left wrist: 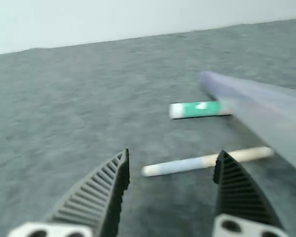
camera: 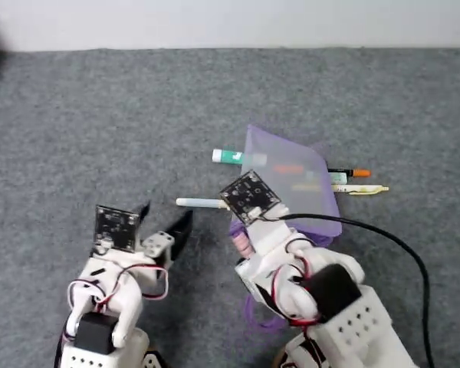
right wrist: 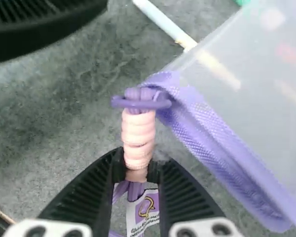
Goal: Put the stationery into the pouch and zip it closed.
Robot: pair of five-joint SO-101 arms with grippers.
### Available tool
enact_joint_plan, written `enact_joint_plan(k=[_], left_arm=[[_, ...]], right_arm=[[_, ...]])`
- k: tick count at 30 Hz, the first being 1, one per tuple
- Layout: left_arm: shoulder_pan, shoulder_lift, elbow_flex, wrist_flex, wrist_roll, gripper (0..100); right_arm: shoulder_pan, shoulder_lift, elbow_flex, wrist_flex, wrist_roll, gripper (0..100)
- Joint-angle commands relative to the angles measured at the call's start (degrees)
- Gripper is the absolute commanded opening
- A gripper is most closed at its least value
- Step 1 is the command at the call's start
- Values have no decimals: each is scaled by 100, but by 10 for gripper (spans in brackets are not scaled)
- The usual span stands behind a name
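Note:
A translucent purple pouch (camera: 291, 180) lies tilted at mid-table, with stationery showing faintly through it. My right gripper (right wrist: 136, 174) is shut on the pouch's pink zipper pull (right wrist: 137, 131), at the pouch's near corner (camera: 243, 244). A white pen (camera: 202, 202) lies on the mat just left of the pouch, and a green-and-white marker (camera: 228, 156) sticks out beyond its left side. My left gripper (camera: 165, 220) hovers open, short of the white pen (left wrist: 202, 162), with nothing between its fingers (left wrist: 113, 190). The green marker (left wrist: 195, 109) and the pouch (left wrist: 256, 106) lie farther off.
An orange-tipped pen (camera: 349, 173) and a pale yellow item (camera: 366, 189) poke out at the pouch's right side. A black cable (camera: 391, 241) runs from the right arm. Grey mat (camera: 100, 115) stretches open to the left and back.

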State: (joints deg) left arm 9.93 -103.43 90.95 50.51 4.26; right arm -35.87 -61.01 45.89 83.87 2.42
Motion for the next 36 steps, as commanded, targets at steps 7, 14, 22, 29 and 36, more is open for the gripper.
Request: enact_joint_plan(k=[7, 14, 22, 29, 36], left_arm=[[1020, -79, -391, 167, 369, 326], [1389, -79, -409, 352, 527, 354], [1574, -79, -400, -123, 527, 353], [1565, -79, -400, -229, 536, 352], [1512, -79, 31, -853, 536, 352]], right_arm=[[435, -338, -26, 154, 88, 8], [391, -347, -44, 127, 88, 8], [391, -347, -44, 119, 554, 8], [391, -347, -53, 145, 571, 8], [382, -347, -53, 154, 580, 8]])
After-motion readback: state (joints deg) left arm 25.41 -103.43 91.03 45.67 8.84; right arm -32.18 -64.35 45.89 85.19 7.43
